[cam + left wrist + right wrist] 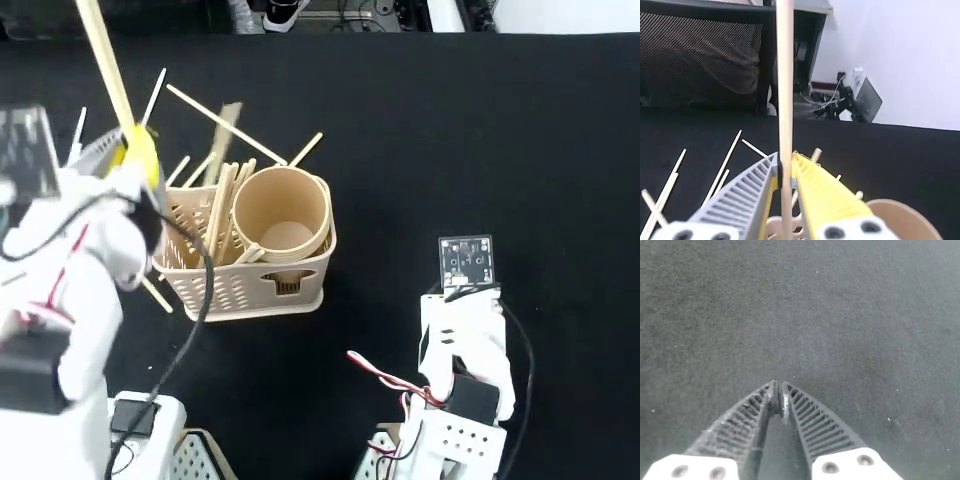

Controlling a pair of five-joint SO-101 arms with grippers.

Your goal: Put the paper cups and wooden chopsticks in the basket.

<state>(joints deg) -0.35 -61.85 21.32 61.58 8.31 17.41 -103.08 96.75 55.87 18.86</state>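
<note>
A beige slotted basket (262, 286) stands left of centre on the black table. Inside it sit a paper cup (283, 214) and several wooden chopsticks (222, 205) leaning against its wall. My left gripper (128, 152) hangs above the basket's left end, shut on one wooden chopstick (105, 52) that points up and away. The left wrist view has that chopstick (784, 85) pinched between the grey and yellow fingers (810, 182), with the cup rim (905, 215) below. My right gripper (777, 396) is shut on nothing, low over bare cloth. The right arm (460, 340) rests at the front right.
Loose chopsticks (225, 123) lie on the cloth behind and left of the basket, one more (156, 294) by its front left corner. My left wrist camera is at the left edge. Black cloth (480, 140) spreads to the right.
</note>
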